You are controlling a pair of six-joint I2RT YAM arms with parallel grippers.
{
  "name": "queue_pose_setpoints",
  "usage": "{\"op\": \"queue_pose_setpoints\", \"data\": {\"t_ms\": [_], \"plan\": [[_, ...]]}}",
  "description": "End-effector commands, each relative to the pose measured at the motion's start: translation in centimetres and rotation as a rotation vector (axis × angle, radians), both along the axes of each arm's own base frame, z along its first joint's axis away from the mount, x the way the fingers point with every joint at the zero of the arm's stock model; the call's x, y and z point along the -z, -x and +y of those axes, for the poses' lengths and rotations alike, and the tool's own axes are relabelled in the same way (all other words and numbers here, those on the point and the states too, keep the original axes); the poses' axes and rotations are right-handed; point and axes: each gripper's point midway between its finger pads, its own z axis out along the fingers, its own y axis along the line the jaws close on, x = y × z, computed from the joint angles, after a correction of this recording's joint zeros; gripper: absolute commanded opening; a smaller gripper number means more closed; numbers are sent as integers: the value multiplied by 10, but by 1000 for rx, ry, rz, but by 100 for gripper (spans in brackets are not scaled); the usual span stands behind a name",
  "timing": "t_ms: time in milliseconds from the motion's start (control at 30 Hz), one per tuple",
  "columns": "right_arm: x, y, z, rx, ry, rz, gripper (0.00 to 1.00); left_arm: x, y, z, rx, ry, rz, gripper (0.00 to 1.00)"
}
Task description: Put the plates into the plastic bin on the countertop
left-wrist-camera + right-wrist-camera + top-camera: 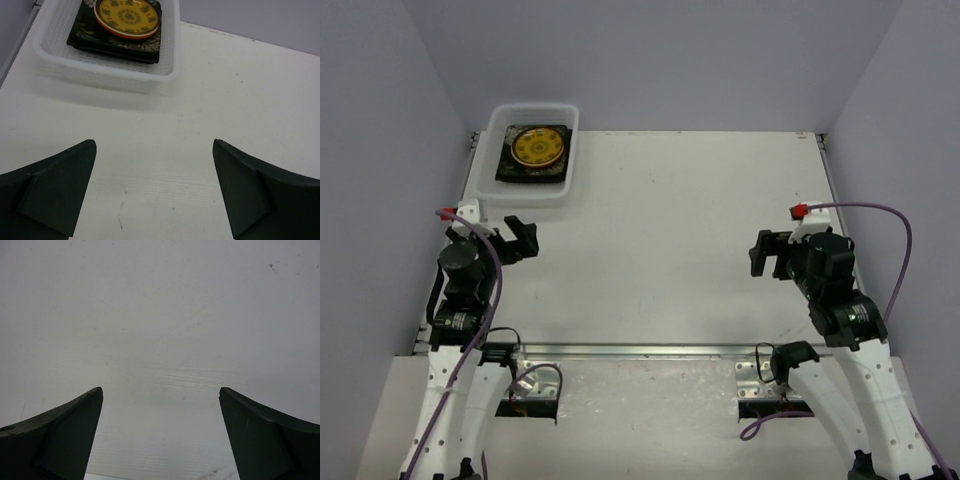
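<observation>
Top external view: the translucent white rectangular plastic bin [492,170] stands at the far left corner of the flat white worktop [670,230]. Inside the bin lies a stack of plates. A yellow-patterned round plate [538,146] with an orange rim is on top, resting on dark square plates [512,172]. I cannot tell how many lie beneath it.

Left wrist view: my left fingers [55,195] are near the bin, just in front of its near right corner. They are spread wide and hold nothing. Worktop surface shows between them, with the bin's near wall [105,75] beyond.

Right wrist view: my right fingers [60,440] are well apart from the bin, across the worktop to its right and nearer the front edge. They are likewise spread wide with nothing in their grasp, and only worktop surface is seen between them.
</observation>
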Motion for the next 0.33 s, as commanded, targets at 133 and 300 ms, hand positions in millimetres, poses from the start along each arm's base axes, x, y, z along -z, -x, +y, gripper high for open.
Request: {"op": "queue_pose_setpoints", "data": {"t_ms": [133,300], "plan": [[-18,-10,-6,28,18,-67,99,-16,-5,-13,65,-33,-83,100],[-17,-10,-7,36,22,-65,99,-15,-6,-15,70,-31,-79,100]]}}
